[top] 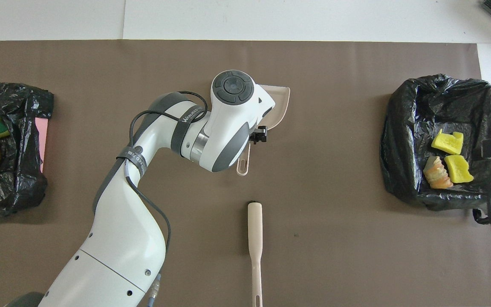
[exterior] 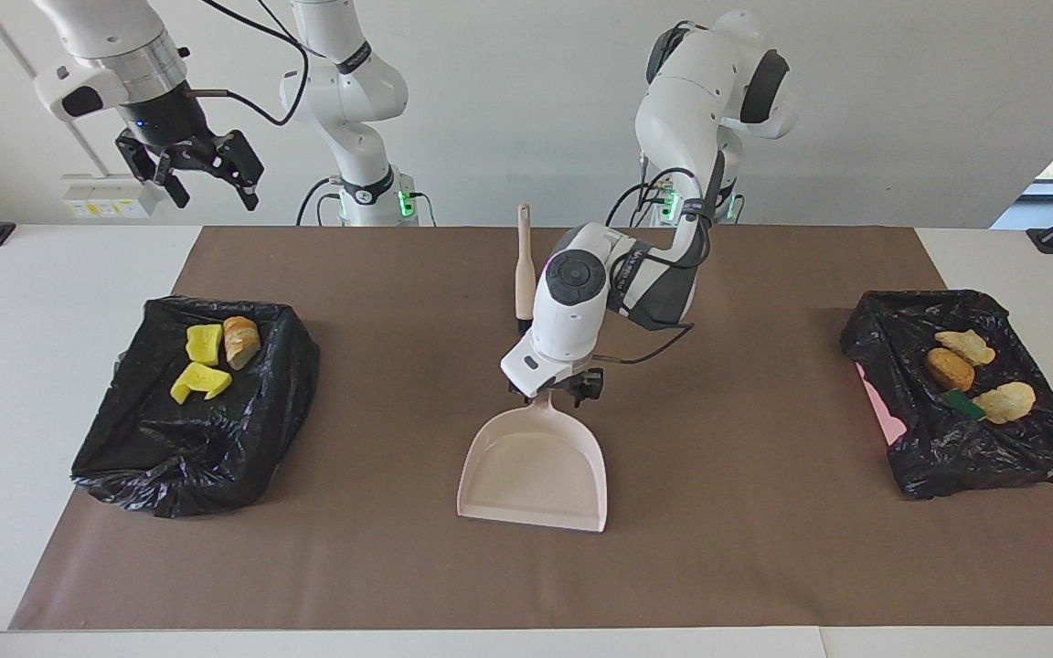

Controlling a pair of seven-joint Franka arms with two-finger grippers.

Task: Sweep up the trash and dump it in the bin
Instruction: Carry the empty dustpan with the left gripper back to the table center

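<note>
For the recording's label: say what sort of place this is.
Probably a robot test lab: two white arms mounted at a table under a brown mat, with staged scraps in bag-lined bins.

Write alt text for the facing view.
The left gripper sits at the handle of an empty pink dustpan lying mid-mat. Trash lies in two black-lined bins, one at each end; the right gripper waits raised.

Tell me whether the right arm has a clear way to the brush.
Probably yes: the right hand hangs over its end of the table, and the brush lies uncovered, though the left arm crowds its bristle end.
</note>
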